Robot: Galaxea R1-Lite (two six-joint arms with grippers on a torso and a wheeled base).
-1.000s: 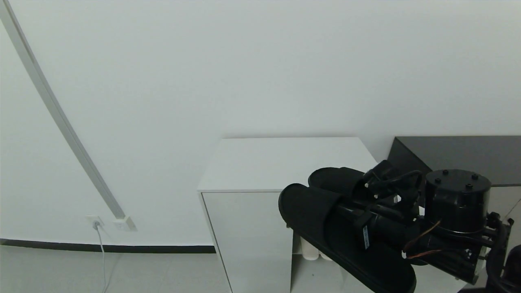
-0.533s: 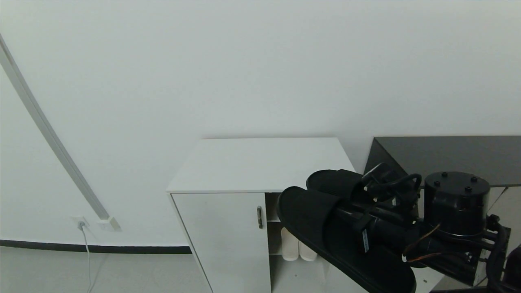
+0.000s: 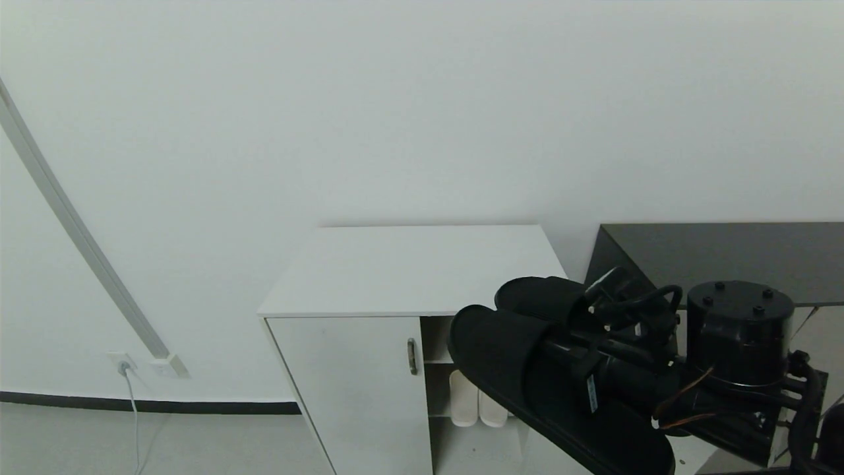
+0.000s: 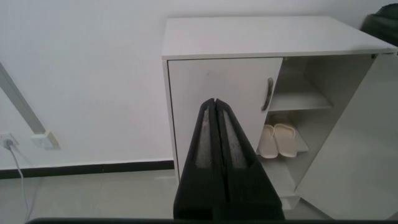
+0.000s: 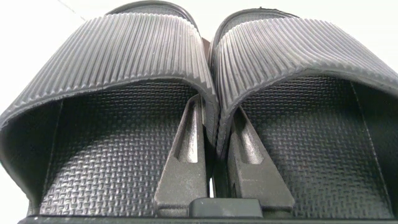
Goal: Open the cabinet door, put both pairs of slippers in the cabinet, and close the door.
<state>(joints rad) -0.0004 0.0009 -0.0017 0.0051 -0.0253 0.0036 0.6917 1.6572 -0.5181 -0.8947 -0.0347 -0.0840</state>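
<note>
My right gripper (image 3: 566,333) is shut on a pair of black slippers (image 3: 504,343), held side by side at the front right, level with the cabinet's upper edge. In the right wrist view its fingers (image 5: 186,162) pinch the slippers' (image 5: 130,68) two inner walls together. The white cabinet (image 3: 409,270) stands against the wall; its left door (image 3: 349,389) is closed and its right door (image 4: 367,137) swung open. A pair of white slippers (image 3: 476,406) lies on a shelf inside, white slippers (image 4: 278,139) also seen from the left wrist. My left gripper (image 4: 215,107) is shut and empty, facing the cabinet (image 4: 211,74).
A black table (image 3: 725,254) stands right of the cabinet. On the wall to the left run a slanted grey conduit (image 3: 79,237) and a socket with a plugged cable (image 3: 122,364). Grey floor (image 3: 165,442) lies open left of the cabinet.
The head view has shifted: the cabinet now sits farther left in the picture, and its open side with the white slippers shows. The right gripper still holds the black slippers.
</note>
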